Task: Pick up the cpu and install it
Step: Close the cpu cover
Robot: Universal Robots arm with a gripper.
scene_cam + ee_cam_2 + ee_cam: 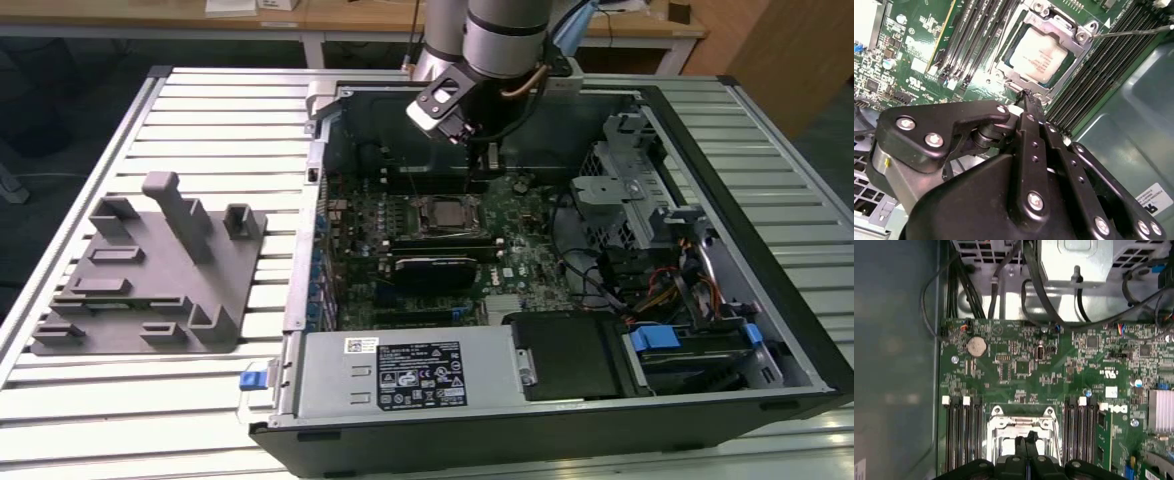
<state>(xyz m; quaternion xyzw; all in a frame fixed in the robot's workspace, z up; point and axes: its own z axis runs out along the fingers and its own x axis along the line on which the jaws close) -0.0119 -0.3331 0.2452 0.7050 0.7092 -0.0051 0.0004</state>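
Note:
The cpu (1040, 53), a pale silver-grey square chip, lies flat in the motherboard socket, with the socket's metal frame (1080, 31) around it. In the exterior view the cpu (443, 212) sits mid-board inside the open computer case. My gripper (1029, 96) hangs just off the socket's edge, a little above the board, with its two black fingers pressed together and nothing between them. In the first wrist view the shut fingertips (1021, 441) cover the middle of the socket. From outside, the gripper (482, 158) points down behind the socket.
A thin metal socket lever (1124, 33) sticks out beside the frame. Memory slots (974, 40) flank the socket on both sides. A silver-grey heatsink block (445, 270) and cables (601, 270) lie nearby. The case wall (1134, 130) stands close. A grey fixture (154, 270) rests on the exterior view's left.

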